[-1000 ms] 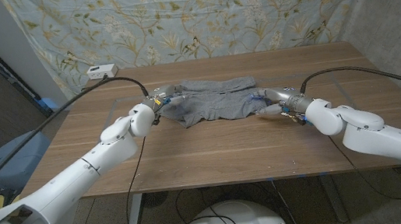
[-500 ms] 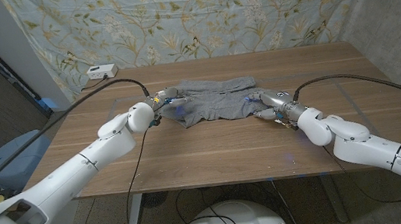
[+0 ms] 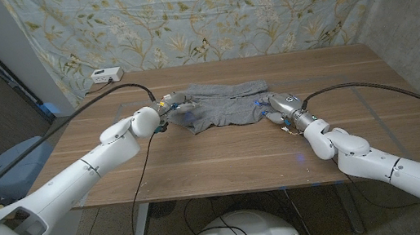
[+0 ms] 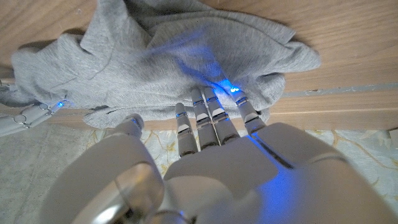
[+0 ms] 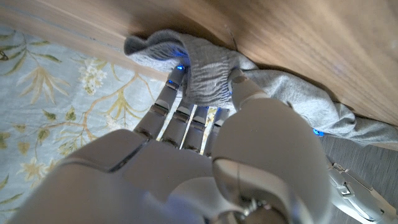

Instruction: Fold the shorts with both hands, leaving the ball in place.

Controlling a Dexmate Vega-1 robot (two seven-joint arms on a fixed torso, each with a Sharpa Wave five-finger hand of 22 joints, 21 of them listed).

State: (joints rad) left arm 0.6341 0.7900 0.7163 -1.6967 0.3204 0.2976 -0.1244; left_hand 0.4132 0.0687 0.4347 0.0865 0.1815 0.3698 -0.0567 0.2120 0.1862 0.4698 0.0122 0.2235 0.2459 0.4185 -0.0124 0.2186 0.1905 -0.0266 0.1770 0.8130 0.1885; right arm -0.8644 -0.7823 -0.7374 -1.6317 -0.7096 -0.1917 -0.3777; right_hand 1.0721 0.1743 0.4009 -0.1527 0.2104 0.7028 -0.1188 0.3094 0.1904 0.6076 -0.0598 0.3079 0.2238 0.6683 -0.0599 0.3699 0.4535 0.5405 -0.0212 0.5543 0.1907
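— Left hand?
— Against the left end of the grey shorts, fingers straight and resting over the cloth's edge; nothing pinched as far as the left wrist view shows, so open rather than gripping.

— Shorts?
— Bunched between the two hands, mid-table.

— Right hand?
— Closed on the right end; thumb over a fold of fabric, fingers behind it.

— Ball?
— Not spotted; maybe under the bunched cloth, can't tell.

— Risks?
— Probably uneven lift: right end gripped, left end lying loose, so cloth could slide out from under the left fingers and skew the fold. Also dragging a hidden ball along.
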